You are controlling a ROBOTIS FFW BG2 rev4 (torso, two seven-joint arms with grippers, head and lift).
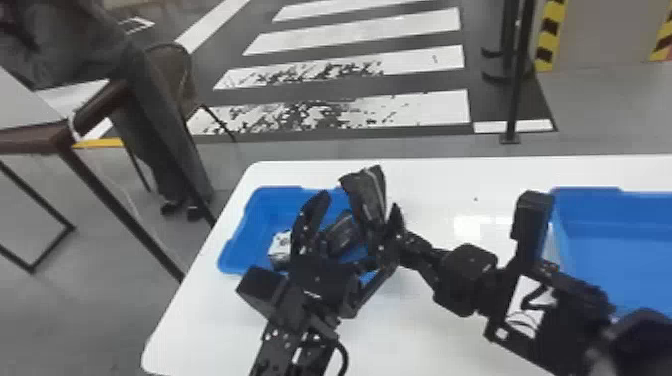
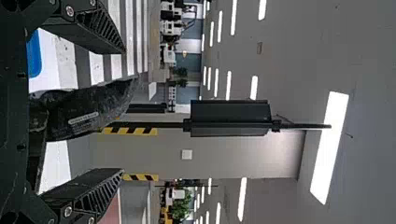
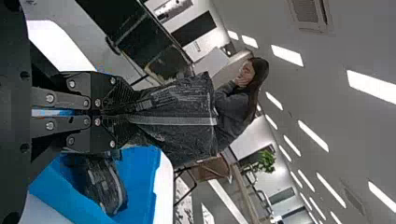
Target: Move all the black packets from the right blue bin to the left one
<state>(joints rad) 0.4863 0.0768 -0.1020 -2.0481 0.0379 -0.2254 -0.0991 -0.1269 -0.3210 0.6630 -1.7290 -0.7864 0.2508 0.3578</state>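
Note:
In the head view my left gripper [image 1: 359,204] stands over the left blue bin [image 1: 232,257], its fingers apart on either side of a raised black packet [image 1: 367,192]. My right gripper [image 1: 384,244] reaches in from the right beside it. The right wrist view has my right gripper [image 3: 128,111] shut on that packet [image 3: 182,116]. Between the spread fingers of my left gripper [image 2: 122,111] a black packet [image 2: 88,112] shows in the left wrist view, touching neither fingertip. Another black packet [image 1: 342,234] lies in the left bin near a white item [image 1: 280,247].
The right blue bin [image 1: 620,240] stands at the right of the white table [image 1: 465,172], partly behind my right arm. Both arms are close together over the table's left half. A brown table [image 1: 35,137] and a chair [image 1: 170,65] stand beyond on the left.

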